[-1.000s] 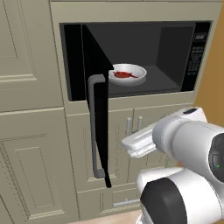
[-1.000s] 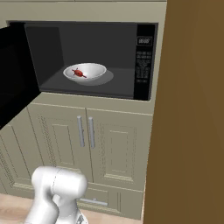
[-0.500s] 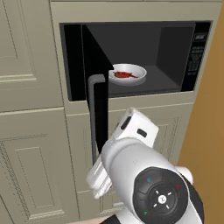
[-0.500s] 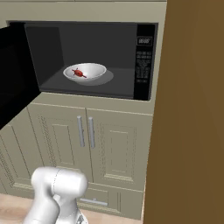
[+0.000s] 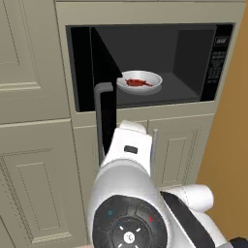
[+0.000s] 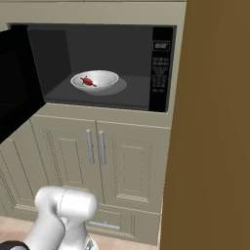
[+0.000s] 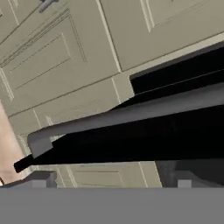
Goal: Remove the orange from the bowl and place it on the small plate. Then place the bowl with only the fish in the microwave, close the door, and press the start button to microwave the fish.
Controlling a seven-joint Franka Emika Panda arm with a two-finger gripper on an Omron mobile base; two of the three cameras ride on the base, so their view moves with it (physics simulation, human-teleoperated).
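The black microwave [image 5: 145, 63] stands open, and the pale bowl [image 5: 141, 81] sits inside on its floor with the red fish [image 5: 138, 83] in it. From the right, the bowl [image 6: 95, 80] and fish [image 6: 88, 81] sit left of centre in the cavity. The door [image 5: 107, 97] swings out edge-on, its grey bar handle [image 5: 101, 121] partly behind my arm. In the hand view my gripper [image 7: 111, 178] is open, close to the door [image 7: 131, 144] and its handle [image 7: 131, 114], with nothing between the fingertips. The orange and the small plate are out of view.
The keypad strip [image 6: 160, 68] runs down the microwave's right side. Beige cabinet doors [image 6: 117, 166] with bar handles sit below it. A tall brown panel [image 6: 215, 122] walls off the right side. The open door [image 6: 14, 83] juts out on the left.
My arm has swung from the right side across to the middle, in front of the open door's handle. The bowl and fish have not moved, but the door has swung slightly further open.
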